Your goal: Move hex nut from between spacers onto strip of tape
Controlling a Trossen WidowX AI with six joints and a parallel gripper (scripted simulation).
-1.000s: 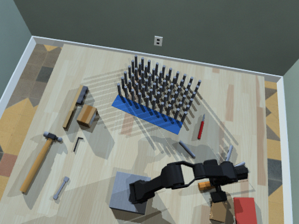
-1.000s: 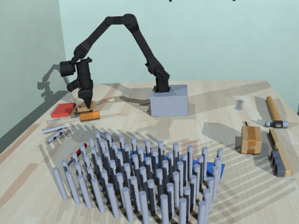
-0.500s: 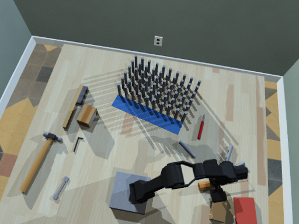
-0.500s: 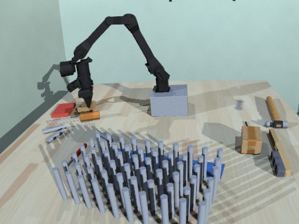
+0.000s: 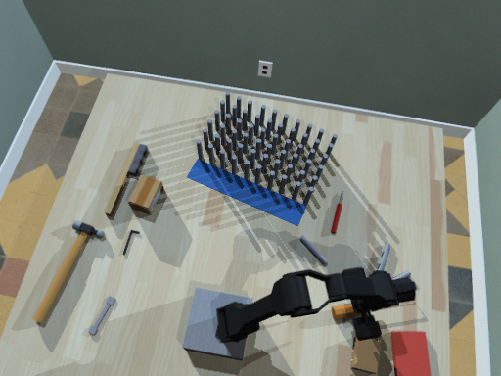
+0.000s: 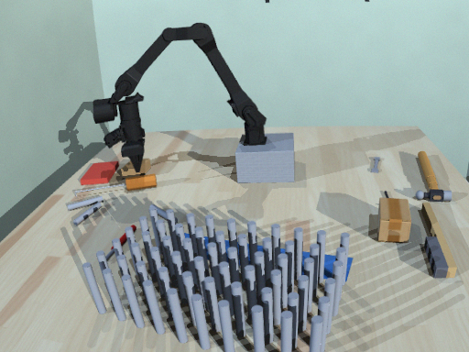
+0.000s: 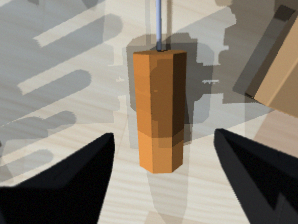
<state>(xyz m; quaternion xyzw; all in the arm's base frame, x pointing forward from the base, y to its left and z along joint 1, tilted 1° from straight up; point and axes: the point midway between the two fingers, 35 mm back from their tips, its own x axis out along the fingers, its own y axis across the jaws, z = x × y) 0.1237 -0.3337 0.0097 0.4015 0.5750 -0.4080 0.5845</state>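
Note:
The hook pick lies on the table at the near right, with its orange-brown handle (image 5: 342, 311) (image 6: 140, 181) (image 7: 160, 117) and thin metal shaft (image 7: 159, 22). My gripper (image 5: 361, 315) (image 6: 136, 166) (image 7: 164, 138) points down over the handle. It is open, with one finger on each side of the handle and a gap on both sides. The standing spacers (image 5: 266, 147) (image 6: 220, 275) form a dense grid beside the blue strip of tape (image 5: 247, 192) (image 6: 339, 268). The hex nut is hidden among the spacers.
A cardboard box (image 5: 367, 354) and a red block (image 5: 410, 352) sit close by the gripper. Grey rods (image 5: 313, 251) (image 5: 384, 257) and a red screwdriver (image 5: 337, 215) lie between the pick and the spacers. The arm's grey base (image 5: 215, 323), a hammer (image 5: 64, 271) and a wooden box (image 5: 145, 193) are to the left.

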